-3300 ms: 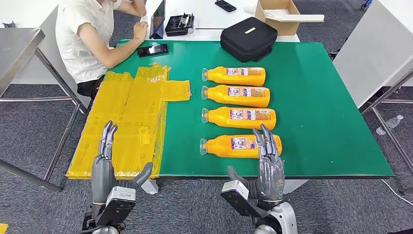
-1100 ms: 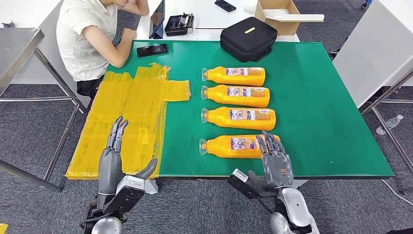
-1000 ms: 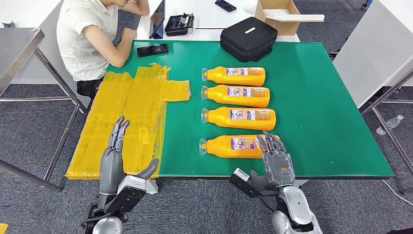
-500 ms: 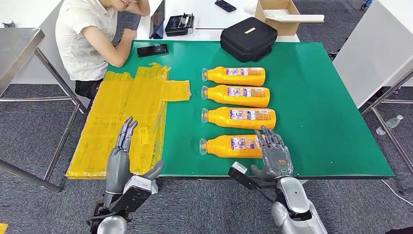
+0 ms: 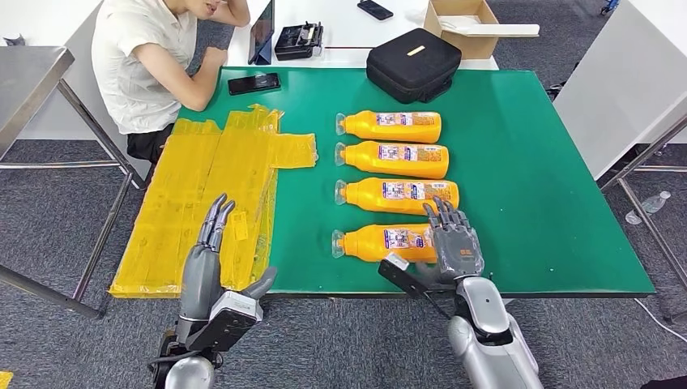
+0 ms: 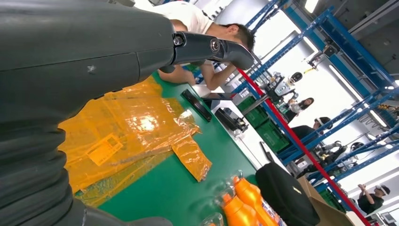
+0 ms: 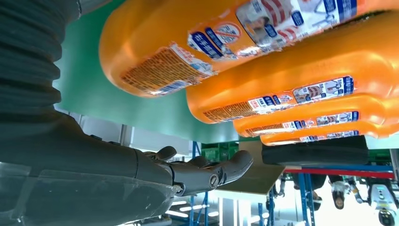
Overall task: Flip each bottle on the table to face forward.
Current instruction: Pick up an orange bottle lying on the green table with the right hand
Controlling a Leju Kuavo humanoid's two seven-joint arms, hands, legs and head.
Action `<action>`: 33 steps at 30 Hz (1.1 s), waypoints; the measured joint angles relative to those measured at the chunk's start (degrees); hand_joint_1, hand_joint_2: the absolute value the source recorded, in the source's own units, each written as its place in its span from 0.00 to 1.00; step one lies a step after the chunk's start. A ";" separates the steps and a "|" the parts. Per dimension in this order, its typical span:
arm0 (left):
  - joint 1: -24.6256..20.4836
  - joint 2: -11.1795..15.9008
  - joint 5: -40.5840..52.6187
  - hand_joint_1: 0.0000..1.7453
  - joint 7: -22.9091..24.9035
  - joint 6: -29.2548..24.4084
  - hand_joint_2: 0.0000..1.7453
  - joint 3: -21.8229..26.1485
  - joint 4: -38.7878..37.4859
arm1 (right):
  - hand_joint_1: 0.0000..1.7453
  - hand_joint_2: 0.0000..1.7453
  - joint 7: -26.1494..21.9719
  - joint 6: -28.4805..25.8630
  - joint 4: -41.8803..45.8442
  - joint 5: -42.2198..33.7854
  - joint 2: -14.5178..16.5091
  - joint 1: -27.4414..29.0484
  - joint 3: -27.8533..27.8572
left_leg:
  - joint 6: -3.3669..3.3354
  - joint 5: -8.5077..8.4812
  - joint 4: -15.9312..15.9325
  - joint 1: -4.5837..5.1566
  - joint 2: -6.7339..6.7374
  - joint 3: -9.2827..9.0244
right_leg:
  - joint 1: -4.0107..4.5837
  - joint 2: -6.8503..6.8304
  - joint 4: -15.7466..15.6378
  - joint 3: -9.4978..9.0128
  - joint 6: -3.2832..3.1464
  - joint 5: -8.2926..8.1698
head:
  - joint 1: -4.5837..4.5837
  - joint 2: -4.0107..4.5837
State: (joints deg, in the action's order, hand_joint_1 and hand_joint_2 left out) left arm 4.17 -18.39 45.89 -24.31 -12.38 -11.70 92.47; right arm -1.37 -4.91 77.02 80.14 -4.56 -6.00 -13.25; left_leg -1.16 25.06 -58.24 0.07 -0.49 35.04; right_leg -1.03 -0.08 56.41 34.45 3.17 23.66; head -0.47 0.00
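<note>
Four orange bottles lie in a column on the green table [image 5: 535, 186], caps pointing left and labels up: the far one [image 5: 389, 126], the second [image 5: 393, 159], the third [image 5: 397, 195] and the nearest [image 5: 377, 242]. My right hand [image 5: 454, 243] hovers over the base end of the nearest bottle with its fingers spread and nothing in them. The right wrist view shows that bottle [image 7: 197, 52] close by, the thumb [image 7: 207, 172] apart from it. My left hand [image 5: 209, 251] stands at the table's front left with its fingers straight, holding nothing.
Yellow plastic bags [image 5: 211, 203] cover the table's left part and overhang its front edge. A black case [image 5: 413, 63] and a phone [image 5: 254, 83] lie at the back. A person [image 5: 146, 65] sits at the far left corner. A cardboard box [image 5: 462, 20] stands behind.
My right hand has come down over the nearest bottle's base end. My left hand has drifted forward and to the right.
</note>
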 joint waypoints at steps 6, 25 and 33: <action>-0.39 0.21 -0.36 0.00 -0.13 0.11 1.00 -0.63 -0.51 | 0.00 1.00 -0.06 1.94 -4.28 -1.68 -0.03 -2.22 0.00 | 0.00 -0.01 0.00 0.00 0.00 -0.02 | 0.00 0.00 0.01 -0.01 0.00 -0.01 | 0.01 0.00; -1.48 0.62 -2.09 0.00 -0.66 1.78 1.00 -2.20 -2.38 | 0.24 1.00 -1.51 5.70 -13.92 -5.35 -2.78 -6.53 -2.05 | 0.00 0.00 0.00 0.00 0.01 -0.19 | 0.01 0.01 -0.01 -0.17 0.00 0.00 | 0.01 0.00; -1.87 0.74 -2.28 0.00 -0.76 1.93 1.00 -2.64 -3.06 | 1.00 1.00 -3.37 7.69 -15.64 -9.61 -5.06 -7.85 -2.90 | 0.00 0.00 -0.01 0.00 -0.02 -0.37 | 0.00 0.00 -0.04 -0.34 0.00 0.00 | -0.01 0.00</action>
State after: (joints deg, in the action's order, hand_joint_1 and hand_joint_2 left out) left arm 2.30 -17.65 43.61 -25.07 -10.45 -14.34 89.41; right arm -4.73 2.78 61.37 70.54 -9.62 -13.84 -16.14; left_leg -1.17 25.06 -58.25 0.07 -0.51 34.67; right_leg -1.02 -0.09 56.37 34.11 3.17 23.66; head -0.48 0.00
